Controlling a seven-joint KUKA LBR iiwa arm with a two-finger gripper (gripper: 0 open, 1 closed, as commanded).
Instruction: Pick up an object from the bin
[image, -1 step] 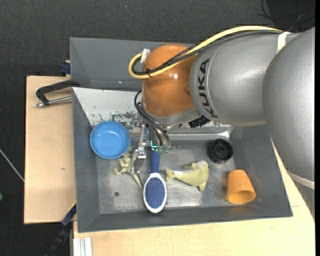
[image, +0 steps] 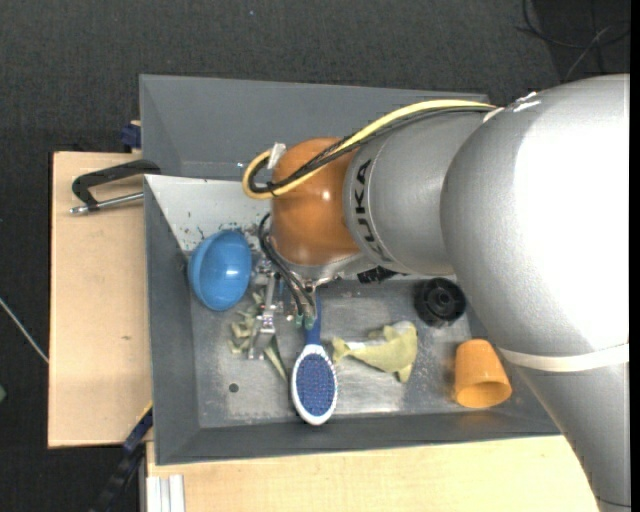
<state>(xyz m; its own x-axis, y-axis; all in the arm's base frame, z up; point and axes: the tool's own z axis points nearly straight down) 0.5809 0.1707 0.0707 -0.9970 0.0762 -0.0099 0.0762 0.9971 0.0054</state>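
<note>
The arm (image: 520, 200) is reaching in from three o'clock, its broad silver body covering much of the right side of the grey metal bin (image: 222, 402), and the orange cover (image: 305, 215) at its wrist is sitting over the bin's middle with a yellow cable (image: 400, 117) looping across it. Below that cover the gripper (image: 266, 330) is pointing down toward the bin floor, a little to the nine o'clock side of centre. Whether it is spread or pressed together cannot be told, as its metal parts are blending into the clutter beneath. It is hanging right over a small olive-green crumpled thing (image: 244, 336) lying on the floor at about eight o'clock from the bin's centre, and nothing is showing plainly as held. Just beside the gripper, at ten o'clock from it, a blue rounded ball-like thing (image: 220, 270) is resting close to the left wall. At five o'clock from the gripper a brush with a white oval head and a blue bristle pad (image: 314, 384) is lying near the front wall (its blue handle is running up toward twelve o'clock, close alongside the gripper). At three o'clock from the brush head a pale yellow crumpled thing (image: 384, 350) is lying spread on the floor. Farther round, an orange cup (image: 479, 374) is lying at four o'clock in the bin, and a black round thing (image: 440, 301) is sitting at three o'clock, both right beside the arm's silver body
</note>
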